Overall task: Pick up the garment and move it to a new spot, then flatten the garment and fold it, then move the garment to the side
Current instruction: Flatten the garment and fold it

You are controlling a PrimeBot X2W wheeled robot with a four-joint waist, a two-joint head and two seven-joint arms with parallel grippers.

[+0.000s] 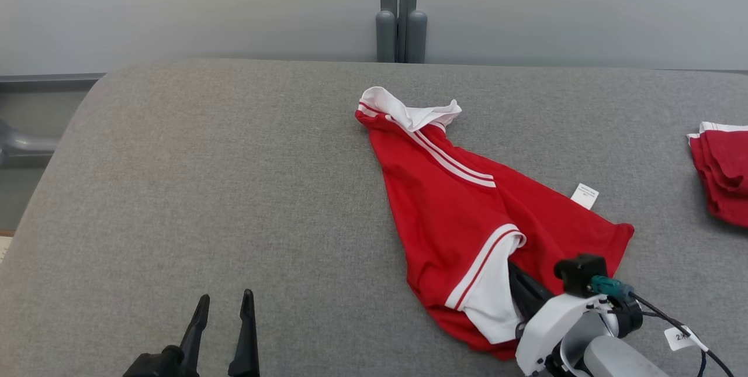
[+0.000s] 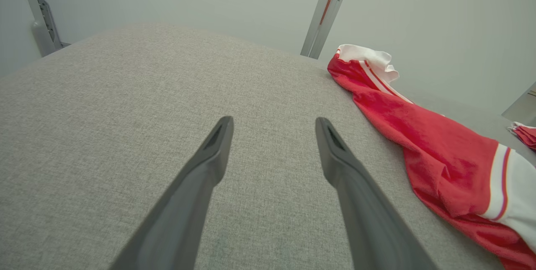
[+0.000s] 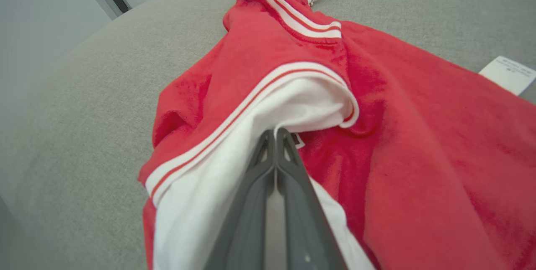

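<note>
The garment (image 1: 450,201) is red with white striped trim and lies stretched out on the grey padded table (image 1: 234,178), running from the far middle toward the near right. My right gripper (image 1: 514,269) is at its near end. Its fingers are pressed together, tips tucked under the white cuff, shut on the garment (image 3: 418,144) at the right gripper (image 3: 276,131). My left gripper (image 1: 226,296) hovers open over bare table at the near left, well clear of the garment (image 2: 431,136). Nothing is between the left gripper (image 2: 274,120) fingers.
A second red-and-white garment (image 1: 721,172) lies folded at the table's right edge. A white care label (image 1: 585,195) sticks out from the main garment's right side. A grey post (image 1: 401,20) stands behind the table's far edge. The table's left corner is rounded.
</note>
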